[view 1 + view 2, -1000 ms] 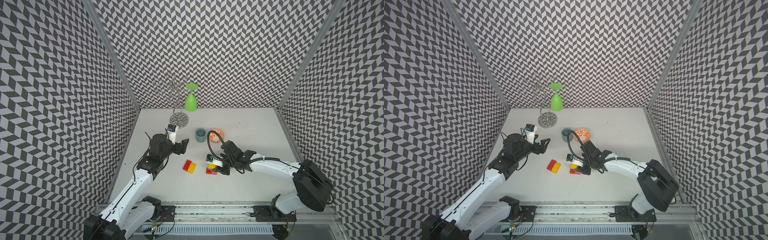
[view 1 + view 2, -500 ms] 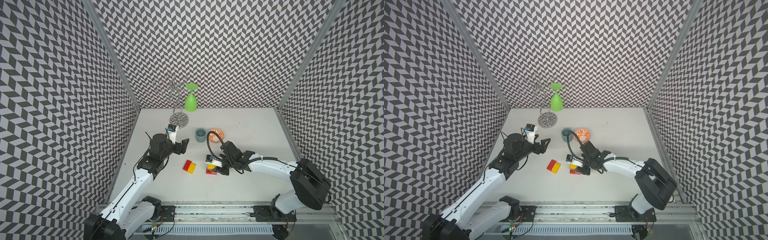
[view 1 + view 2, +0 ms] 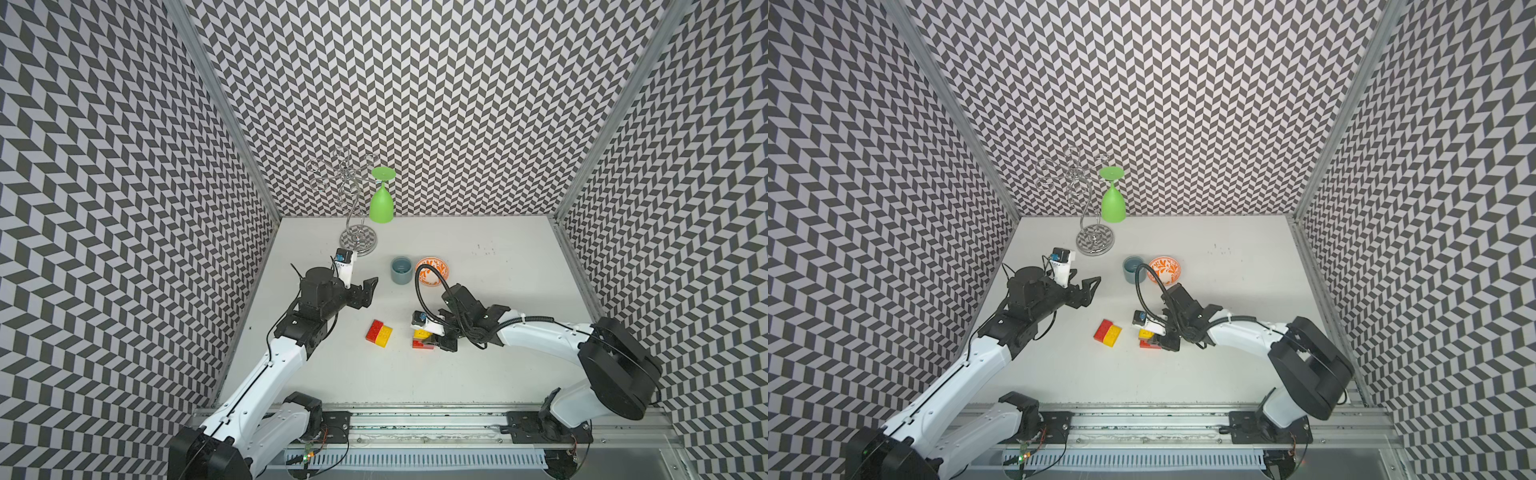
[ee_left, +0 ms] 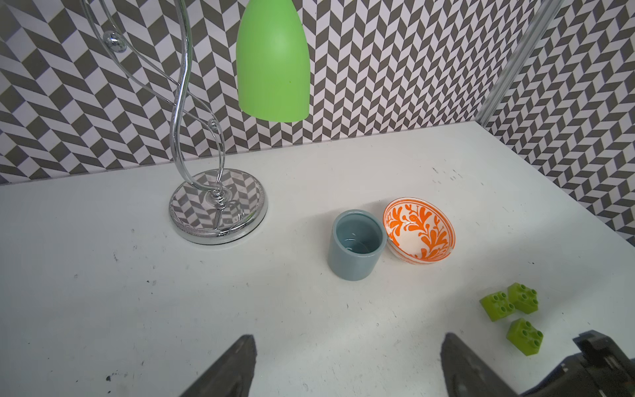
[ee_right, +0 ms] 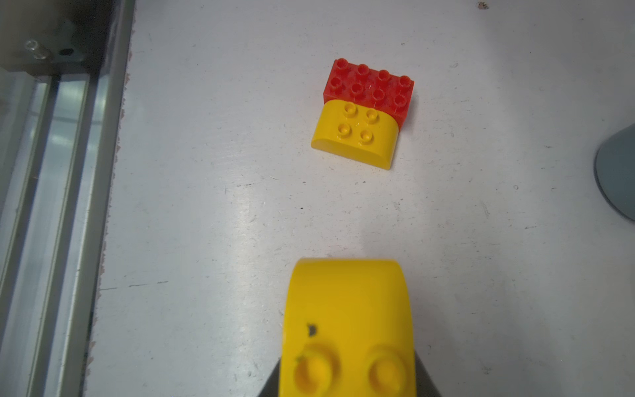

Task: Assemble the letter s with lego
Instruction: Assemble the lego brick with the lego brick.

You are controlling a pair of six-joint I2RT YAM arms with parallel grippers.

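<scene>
My right gripper point(image 3: 434, 341) point(image 5: 348, 378) is shut on a yellow lego brick with a rounded end point(image 5: 348, 319) point(image 3: 1145, 333), low over the table near its middle. A red brick point(image 3: 420, 344) shows right under it; I cannot tell whether they are joined. To the left lie a red two-by-four brick point(image 5: 369, 86) and a yellow rounded brick point(image 5: 355, 135), side by side and touching point(image 3: 379, 333). My left gripper point(image 3: 368, 291) point(image 4: 347, 338) hangs open and empty above bare table. Three lime green square bricks point(image 4: 524, 335) lie loose near the right arm in the left wrist view.
A blue-grey cup point(image 3: 401, 270) and an orange-patterned bowl point(image 3: 432, 271) stand side by side behind the bricks. A chrome wire stand point(image 3: 358, 241) with an upside-down green glass point(image 3: 381, 205) is at the back left. Patterned walls close in three sides.
</scene>
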